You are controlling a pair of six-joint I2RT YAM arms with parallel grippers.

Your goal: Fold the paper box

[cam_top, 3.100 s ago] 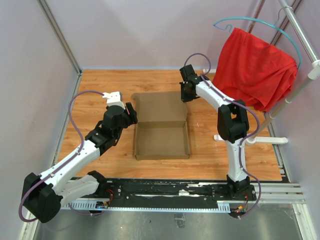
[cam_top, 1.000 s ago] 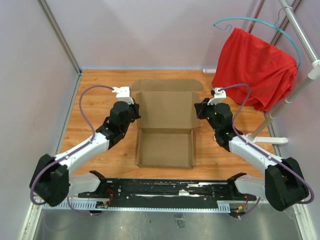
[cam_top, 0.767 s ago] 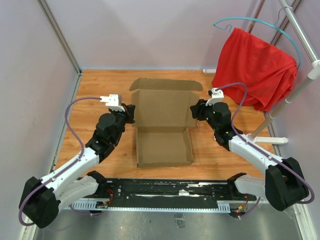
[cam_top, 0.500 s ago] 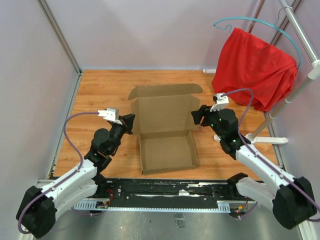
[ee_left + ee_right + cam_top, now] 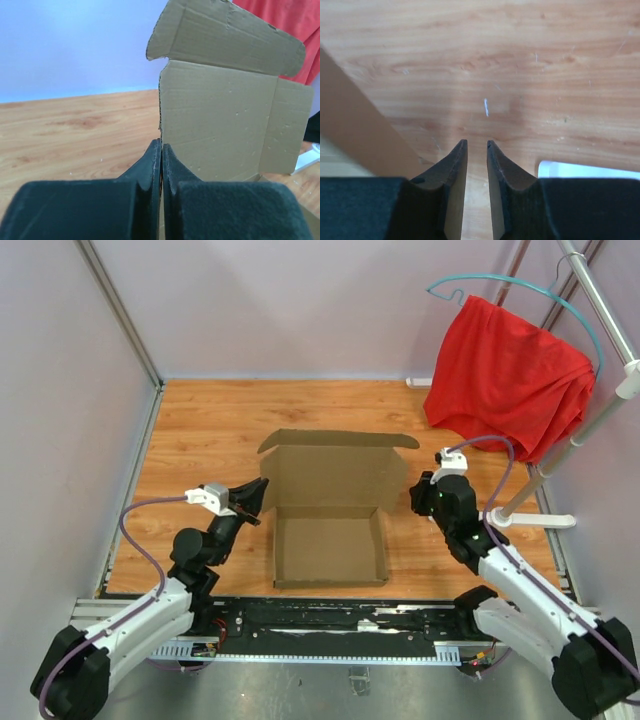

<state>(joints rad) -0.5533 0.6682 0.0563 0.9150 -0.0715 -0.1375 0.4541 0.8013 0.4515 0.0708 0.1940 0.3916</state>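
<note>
Right end effector (image 5: 476, 142) apparently released box (image 5: 330, 545).

The fingers (image 5: 147, 170) of the left gripper (image 5: 161, 145) hid the lower part of the paper box (image 5: 220, 125); the right wrist view showed only its blurred edge.

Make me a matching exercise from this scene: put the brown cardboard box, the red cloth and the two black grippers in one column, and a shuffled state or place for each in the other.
1. brown cardboard box
2. red cloth
3. left gripper
4. right gripper

A. jaws slightly apart, empty, above the wooden tabletop
B. hanging on a teal hanger, far right
C. lid raised, tray open
D. jaws closed on the lid's left edge

Pairs: 1-C, 2-B, 3-D, 4-A
</note>
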